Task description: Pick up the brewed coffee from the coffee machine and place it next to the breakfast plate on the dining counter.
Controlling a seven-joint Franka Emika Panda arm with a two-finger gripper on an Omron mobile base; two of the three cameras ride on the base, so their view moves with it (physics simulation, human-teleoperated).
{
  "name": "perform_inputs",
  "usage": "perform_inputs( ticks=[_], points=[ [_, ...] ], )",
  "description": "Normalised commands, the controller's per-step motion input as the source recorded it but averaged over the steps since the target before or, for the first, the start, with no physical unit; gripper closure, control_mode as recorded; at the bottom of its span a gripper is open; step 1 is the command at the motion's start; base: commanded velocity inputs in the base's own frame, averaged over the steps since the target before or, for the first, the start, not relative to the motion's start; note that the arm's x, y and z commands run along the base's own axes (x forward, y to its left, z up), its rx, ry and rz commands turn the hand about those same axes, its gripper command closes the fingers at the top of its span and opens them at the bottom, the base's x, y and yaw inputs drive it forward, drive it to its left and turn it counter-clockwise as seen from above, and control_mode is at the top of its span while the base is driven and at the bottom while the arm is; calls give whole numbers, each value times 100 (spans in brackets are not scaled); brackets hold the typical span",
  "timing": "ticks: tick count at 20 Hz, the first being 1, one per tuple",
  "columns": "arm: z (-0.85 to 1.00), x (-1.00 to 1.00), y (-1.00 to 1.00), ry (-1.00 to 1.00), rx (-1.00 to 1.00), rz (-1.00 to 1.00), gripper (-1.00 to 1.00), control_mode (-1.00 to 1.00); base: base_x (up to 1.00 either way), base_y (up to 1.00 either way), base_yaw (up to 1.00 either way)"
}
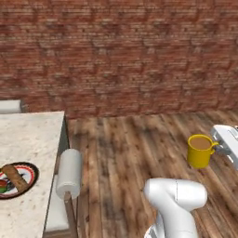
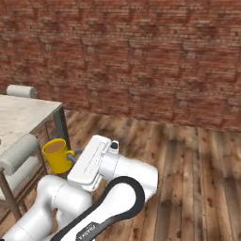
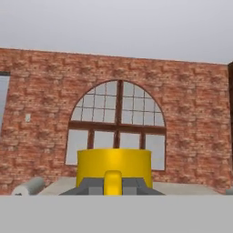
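Observation:
The brewed coffee (image 1: 200,151) is a small yellow mug with brown liquid, held in the air above the wooden floor to the right of the dining counter (image 1: 32,135). My gripper (image 1: 215,148) is shut on the mug's side handle. The right base view shows the mug (image 2: 57,154) just off the counter's corner (image 2: 28,113), with the gripper (image 2: 71,156) to the right of it. In the hand view the mug (image 3: 113,164) stands upright between the dark fingertips (image 3: 89,186). The breakfast plate (image 1: 16,179) lies on the counter near its front right. The coffee machine is out of view.
A chair with a rolled grey backrest (image 1: 69,173) stands against the counter's right side, between plate and mug. Another grey chair back (image 2: 20,90) sits at the counter's far end. A brick wall (image 1: 121,56) with an arched window (image 3: 116,123) closes the room; wooden floor (image 1: 135,144) lies open to the right.

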Motion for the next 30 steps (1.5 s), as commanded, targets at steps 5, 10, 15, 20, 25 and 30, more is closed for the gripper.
perform_inputs(
  ticks=[5, 10, 15, 20, 25, 30],
  points=[
    [0, 0, 0, 0, 0, 0, 100, 100, 100, 0, 52],
    [0, 0, 0, 0, 0, 0, 100, 100, 100, 0, 56],
    [0, 0, 0, 0, 0, 0, 100, 100, 94, 0, 62],
    [0, 0, 0, 0, 0, 0, 100, 100, 68, 0, 68],
    [0, 0, 0, 0, 0, 0, 100, 100, 3, 26, 77],
    [0, 0, 0, 0, 0, 0, 100, 100, -68, 30, 73]
  ],
)
